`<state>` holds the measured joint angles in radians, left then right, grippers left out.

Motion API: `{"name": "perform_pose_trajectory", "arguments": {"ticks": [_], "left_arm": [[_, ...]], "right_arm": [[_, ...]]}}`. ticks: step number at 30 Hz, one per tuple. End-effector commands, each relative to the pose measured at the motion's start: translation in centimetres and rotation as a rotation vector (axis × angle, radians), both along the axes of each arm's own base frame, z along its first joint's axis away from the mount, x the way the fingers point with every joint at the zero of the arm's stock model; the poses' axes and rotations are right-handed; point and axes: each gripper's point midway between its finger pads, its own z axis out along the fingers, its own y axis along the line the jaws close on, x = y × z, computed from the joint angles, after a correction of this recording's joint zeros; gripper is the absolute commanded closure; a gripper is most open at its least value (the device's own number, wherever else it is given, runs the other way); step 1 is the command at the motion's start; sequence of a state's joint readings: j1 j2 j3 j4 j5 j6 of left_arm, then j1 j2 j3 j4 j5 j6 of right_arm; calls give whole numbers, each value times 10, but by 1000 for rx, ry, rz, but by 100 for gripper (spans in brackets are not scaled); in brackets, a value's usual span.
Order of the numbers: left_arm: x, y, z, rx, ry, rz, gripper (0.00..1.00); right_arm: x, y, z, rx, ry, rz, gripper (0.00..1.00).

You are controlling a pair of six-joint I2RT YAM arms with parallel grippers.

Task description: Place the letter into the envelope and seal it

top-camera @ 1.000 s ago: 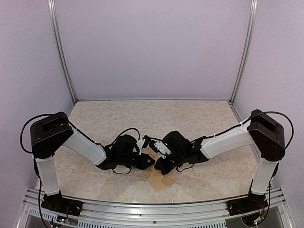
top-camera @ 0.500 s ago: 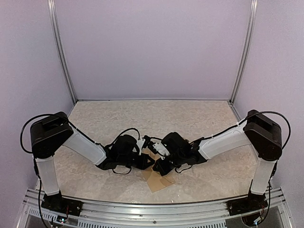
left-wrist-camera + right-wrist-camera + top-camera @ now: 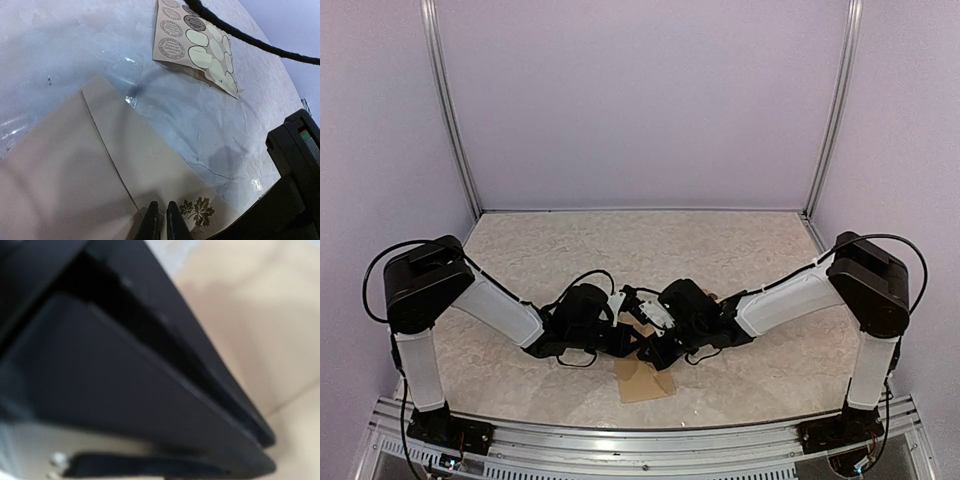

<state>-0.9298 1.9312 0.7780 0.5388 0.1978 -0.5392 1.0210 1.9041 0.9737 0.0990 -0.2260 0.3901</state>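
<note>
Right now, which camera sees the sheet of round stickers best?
The left wrist view shows the sticker sheet sharply. From the top, the right arm hides nearly all of it. The right wrist view, blurred, shows none.

Left pincer [image 3: 160, 220] and right pincer [image 3: 653, 352] crowd the envelope [image 3: 642, 380]; sticker card [image 3: 197, 45] beyond, open tabletop [image 3: 640, 240] behind.

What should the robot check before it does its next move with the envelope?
1. Grip of left hand on envelope: none seen, its fingers are slightly apart over the envelope.
2. Grip of right hand: cannot tell, its camera is blocked and blurred.
3. Where the letter is: cannot tell, no view shows it.
4. Whether the envelope flap is open: cannot tell.
5. Gap between sticker card and envelope: ok, they lie apart.
</note>
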Motion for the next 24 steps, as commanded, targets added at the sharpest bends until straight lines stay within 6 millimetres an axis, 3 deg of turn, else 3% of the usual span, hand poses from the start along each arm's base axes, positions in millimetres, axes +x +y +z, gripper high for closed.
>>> {"name": "perform_pose_trajectory", "arguments": {"ticks": [1,10,14,18,24], "left_arm": [[-5,7,-13,34,27,0,94],[-5,9,-10,31,22,14,94],[-2,10,8,3,-2,35,94],[1,11,36,-37,-35,51,93],[4,27,54,-25,-77,101,93]], "right_arm": [[-13,6,-14,-8,53,43,100],[-15,2,-21,-24,75,36,100],[-17,1,-16,-11,79,36,84],[-21,3,-4,29,82,45,75],[-27,6,29,130,75,72,68]]}}
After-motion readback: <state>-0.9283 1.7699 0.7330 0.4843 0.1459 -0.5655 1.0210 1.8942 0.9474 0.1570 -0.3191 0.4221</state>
